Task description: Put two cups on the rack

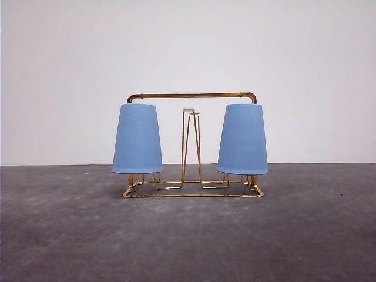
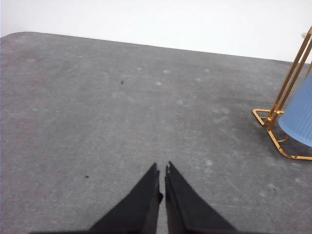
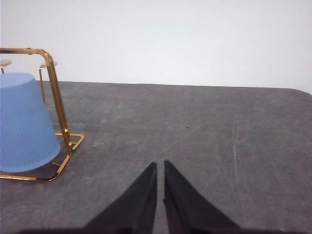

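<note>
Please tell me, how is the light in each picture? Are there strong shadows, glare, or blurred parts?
Front view: soft, even light; the cups and rack are sharp, with only faint shadow on the table. Left wrist view: no glare; the left end effector looks slightly soft. Right wrist view: the wall is bright but not burnt out; the right end effector is slightly soft too.

Low front camera faces the rack (image 1: 192, 147); both wrist cameras flank it.

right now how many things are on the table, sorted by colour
light blue ribbed plastic cups, upside down on the rack: 2 (left one, right one)
gold wire rack: 1
total: 3
</note>
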Action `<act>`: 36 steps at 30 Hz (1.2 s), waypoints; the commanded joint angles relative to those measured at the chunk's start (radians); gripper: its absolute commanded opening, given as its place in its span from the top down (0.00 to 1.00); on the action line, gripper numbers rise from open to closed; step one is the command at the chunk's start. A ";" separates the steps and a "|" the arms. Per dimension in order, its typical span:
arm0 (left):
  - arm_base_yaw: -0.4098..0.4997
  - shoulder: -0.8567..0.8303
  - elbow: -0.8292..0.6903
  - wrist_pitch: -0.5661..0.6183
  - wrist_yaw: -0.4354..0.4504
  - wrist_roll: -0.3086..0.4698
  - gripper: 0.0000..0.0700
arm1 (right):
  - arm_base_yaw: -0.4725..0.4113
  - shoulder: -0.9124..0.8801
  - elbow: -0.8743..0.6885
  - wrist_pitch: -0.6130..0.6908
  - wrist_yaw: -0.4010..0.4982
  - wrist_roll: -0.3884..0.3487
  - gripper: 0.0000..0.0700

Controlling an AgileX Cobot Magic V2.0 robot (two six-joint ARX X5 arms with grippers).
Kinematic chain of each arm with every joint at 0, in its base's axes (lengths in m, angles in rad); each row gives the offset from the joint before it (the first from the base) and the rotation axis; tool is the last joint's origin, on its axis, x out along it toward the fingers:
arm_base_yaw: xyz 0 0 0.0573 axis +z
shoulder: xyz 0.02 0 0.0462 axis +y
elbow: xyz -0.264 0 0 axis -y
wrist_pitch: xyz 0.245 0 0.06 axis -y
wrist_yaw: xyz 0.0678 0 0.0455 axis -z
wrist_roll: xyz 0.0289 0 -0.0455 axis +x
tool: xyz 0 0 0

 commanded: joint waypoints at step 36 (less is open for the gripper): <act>0.001 0.000 -0.012 -0.006 0.000 -0.005 1.00 | 0.001 0.000 -0.002 0.011 -0.002 -0.006 0.97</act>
